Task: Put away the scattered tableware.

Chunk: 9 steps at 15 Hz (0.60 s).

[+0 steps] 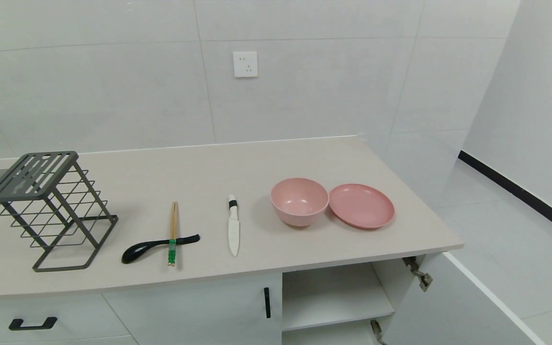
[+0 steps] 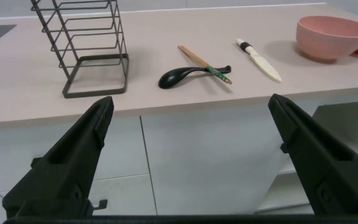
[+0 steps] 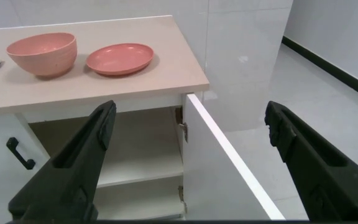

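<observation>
Noted along the counter [image 1: 209,167]: rack [image 1: 51,206] at 9 o'clock, chopsticks [image 1: 173,232] crossed over spoon [image 1: 154,247], knife [image 1: 233,225] centrally, plate [image 1: 361,205] just beside bowl [image 1: 299,200] at its 3 o'clock. Cupboard door [image 1: 458,297] seen open beneath, presumably for stowing. Left hand [image 2: 191,99] and right hand [image 3: 190,107] are spread wide, nothing held.

left pincer [image 2: 191,102]: matte black, two-pronged, tapered wedge shape | right pincer [image 3: 191,107]: same build

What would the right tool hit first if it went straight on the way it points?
The right tool would probably meet the top edge of the open door, just under the counter; depth is unclear.
</observation>
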### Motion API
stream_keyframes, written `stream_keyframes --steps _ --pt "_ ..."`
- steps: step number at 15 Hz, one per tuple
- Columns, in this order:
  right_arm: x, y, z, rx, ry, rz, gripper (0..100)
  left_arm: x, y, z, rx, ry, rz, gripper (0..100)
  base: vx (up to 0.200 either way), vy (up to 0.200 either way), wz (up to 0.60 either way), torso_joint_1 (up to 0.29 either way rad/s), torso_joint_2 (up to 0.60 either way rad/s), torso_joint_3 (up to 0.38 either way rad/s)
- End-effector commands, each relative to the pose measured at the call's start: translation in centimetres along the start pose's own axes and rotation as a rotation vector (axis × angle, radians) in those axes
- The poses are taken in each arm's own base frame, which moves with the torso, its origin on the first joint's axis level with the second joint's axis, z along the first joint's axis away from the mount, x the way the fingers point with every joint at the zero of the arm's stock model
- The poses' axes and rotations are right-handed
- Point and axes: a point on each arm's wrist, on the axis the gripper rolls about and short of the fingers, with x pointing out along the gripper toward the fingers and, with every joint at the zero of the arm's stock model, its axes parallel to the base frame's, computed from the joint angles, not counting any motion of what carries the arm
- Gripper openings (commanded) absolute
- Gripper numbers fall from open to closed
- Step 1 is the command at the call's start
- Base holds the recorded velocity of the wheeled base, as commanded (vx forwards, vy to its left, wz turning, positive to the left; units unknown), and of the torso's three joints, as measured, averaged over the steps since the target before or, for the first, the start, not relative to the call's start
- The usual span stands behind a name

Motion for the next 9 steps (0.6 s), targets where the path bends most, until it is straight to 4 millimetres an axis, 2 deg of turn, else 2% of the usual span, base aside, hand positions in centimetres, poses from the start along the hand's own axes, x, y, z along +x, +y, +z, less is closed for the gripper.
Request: stream_keyframes --steps 1,3,4,5,9 --pt "-0.01 0.00 0.03 0.001 -0.003 -0.001 100 0.01 0.00 0.00 0.000 0.001 0.001 100 0.000 0.000 0.00 0.105 -0.22 -0.105" --pt "-0.01 0.00 0.03 0.000 -0.003 0.001 100 0.01 0.00 0.02 -0.003 0.000 0.001 100 0.000 0.000 0.00 0.227 -0.44 -0.215" --pt "-0.01 0.00 0.03 0.000 -0.003 -0.001 100 0.01 0.00 0.02 -0.006 0.000 0.002 100 0.200 0.000 0.00 0.163 -0.31 -0.149" --pt "-0.01 0.00 0.03 0.001 -0.003 0.001 100 0.01 0.00 0.02 -0.010 0.000 0.002 100 0.200 0.000 0.00 0.095 -0.17 -0.076" --pt "-0.01 0.00 0.03 0.000 -0.003 -0.001 100 0.01 0.00 0.02 -0.003 0.000 0.001 100 0.000 0.000 0.00 0.022 -0.03 -0.013"
